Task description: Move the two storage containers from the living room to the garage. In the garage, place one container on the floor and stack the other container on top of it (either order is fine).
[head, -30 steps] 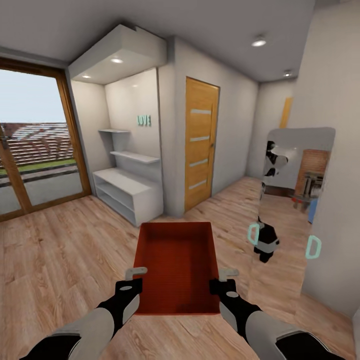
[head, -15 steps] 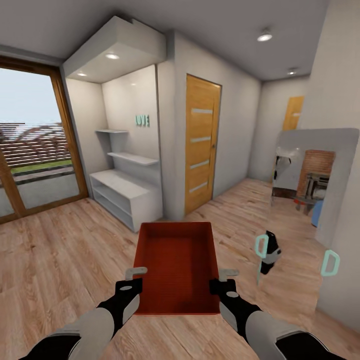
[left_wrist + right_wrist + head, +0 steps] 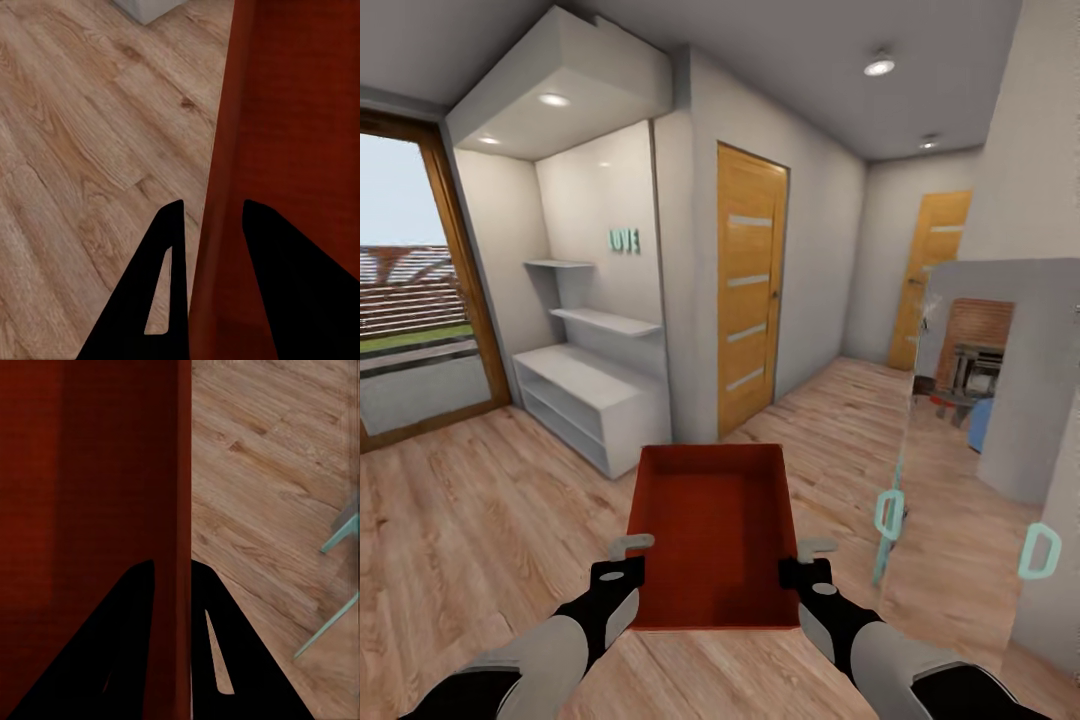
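Observation:
One orange-red open-top storage container (image 3: pixel 710 530) hangs level above the light wood-plank floor (image 3: pixel 480 520), held from both sides. My left gripper (image 3: pixel 637 548) is shut on its left wall (image 3: pixel 225 150), one finger outside and one inside. My right gripper (image 3: pixel 807 548) is shut the same way on the right wall (image 3: pixel 184 472). The ribbed inside of the bin is empty. The garage is out of view.
A white low shelf unit (image 3: pixel 595 400) stands ahead on the left beside a glass patio door (image 3: pixel 410 320). An orange-wood slatted door (image 3: pixel 748 290) is ahead, with another (image 3: pixel 930 275) down the corridor. A mirrored panel (image 3: pixel 980 400) with teal handles (image 3: pixel 888 512) is close on the right.
The whole view has shifted, so the camera has moved: shelf and patio door slid left, the mirrored panel sits nearer. The container and both grippers hold the same pose.

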